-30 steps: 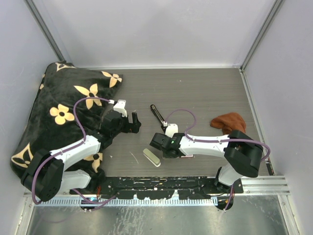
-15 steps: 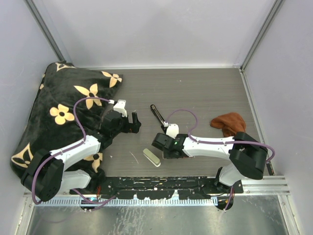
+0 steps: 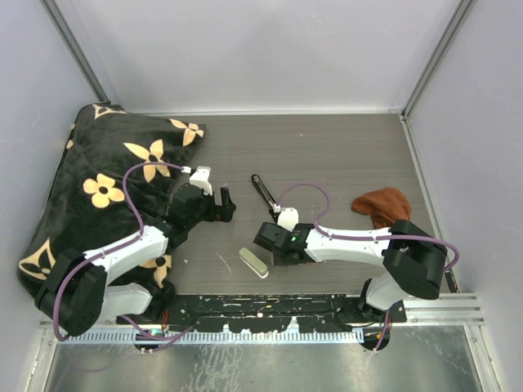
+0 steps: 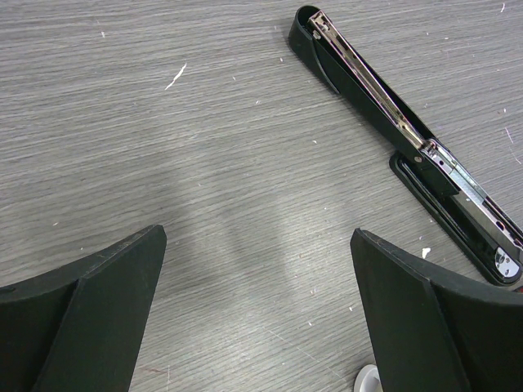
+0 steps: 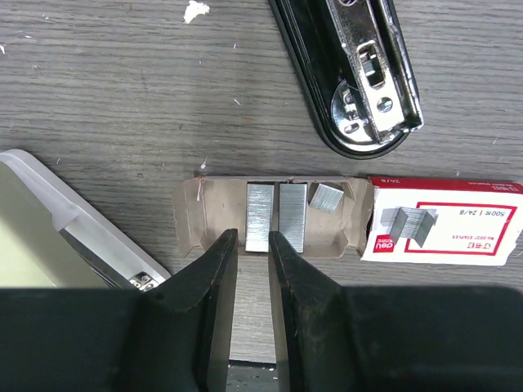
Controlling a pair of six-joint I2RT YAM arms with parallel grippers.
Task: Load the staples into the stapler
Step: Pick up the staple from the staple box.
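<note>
Had the right arm [image 3: 351,241] stretched low over the table [image 3: 327,155], the right gripper [image 5: 252,245] pointing down just near-side of the stapler [image 5: 351,65]. Jaws only narrowly apart, about the end of one strip of the staples [image 5: 259,216]; pinched or merely straddled, could not tell. Counted two full strips and one short piece in a cardboard tray [image 5: 192,216] just beside the stapler's end, not touching. One red-and-white box [image 5: 445,233], one cream-green oblong [image 5: 41,220], one stapler, lying opened out. Left of the stapler, left gripper [image 4: 257,233] gaping wide, empty.
</note>
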